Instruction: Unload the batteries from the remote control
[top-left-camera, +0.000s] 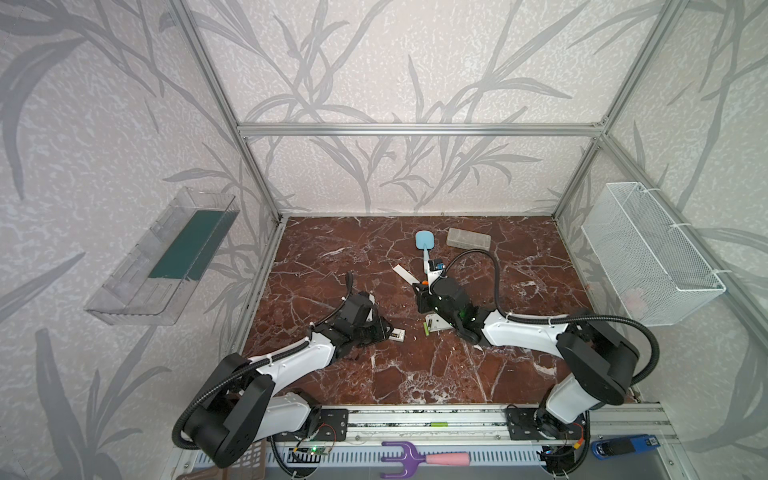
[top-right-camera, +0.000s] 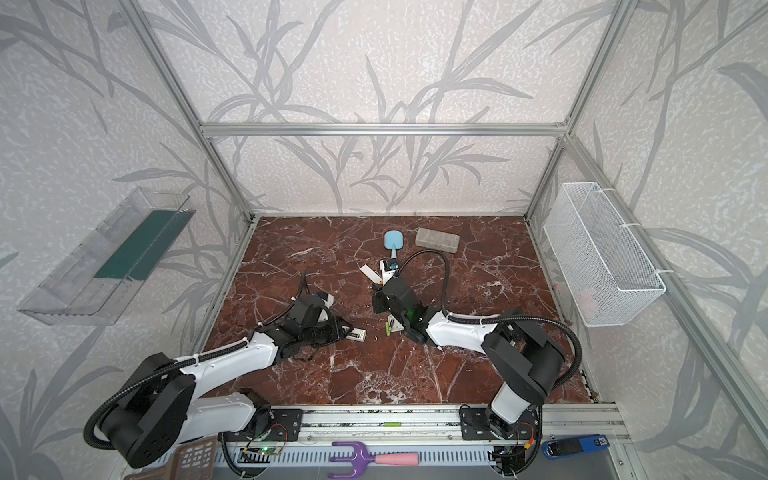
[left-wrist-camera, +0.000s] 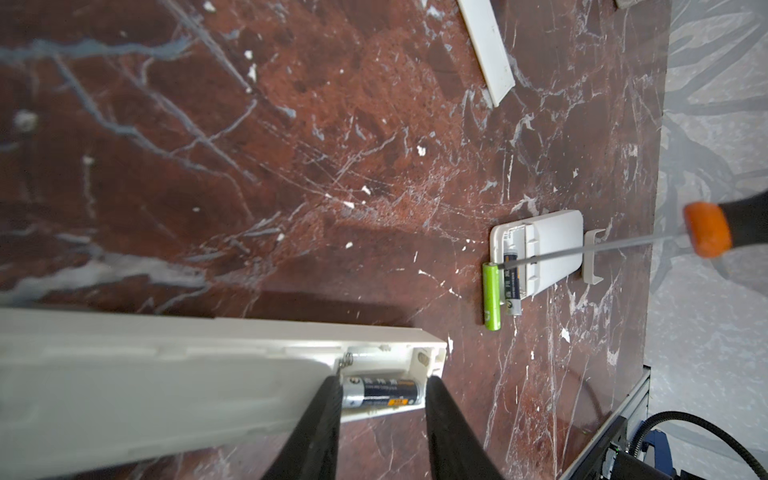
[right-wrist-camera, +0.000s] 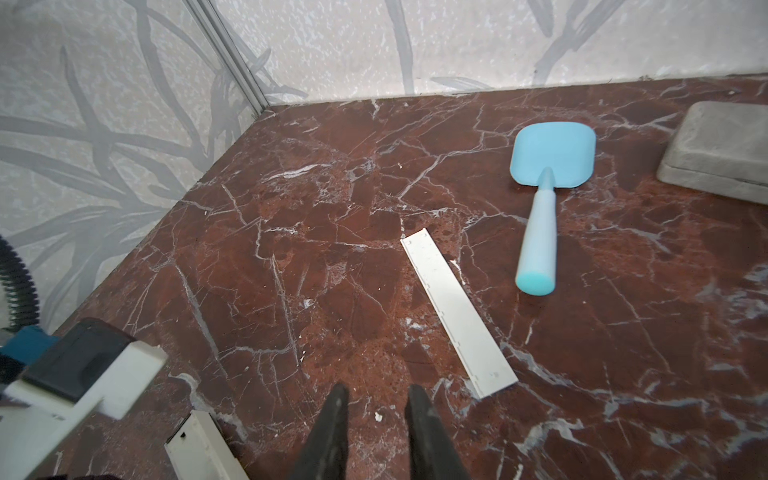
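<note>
Right gripper (right-wrist-camera: 378, 390) clamped, I judge on the screwdriver (left-wrist-camera: 706, 228), its tip set in the bay of the small remote (left-wrist-camera: 548, 249) mid-table to lever cells out. One lime-green battery (left-wrist-camera: 492, 297) lies on the table (left-wrist-camera: 291, 166) just beside it, and a second battery (left-wrist-camera: 512, 286) is half out. Left gripper (left-wrist-camera: 382, 382) straddles the long remote (left-wrist-camera: 166, 374) nearer the left edge, jaws bracketing its black battery (left-wrist-camera: 386, 392) end to end; I cannot tell if they pinch it or just pin the remote.

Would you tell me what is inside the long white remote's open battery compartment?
The long white remote holds one black-and-silver battery; the neighbouring slot shows only a bare spring. The left tool straddles it; its fingers cover parts of the compartment's edge, and the casing hides the rest.
</note>
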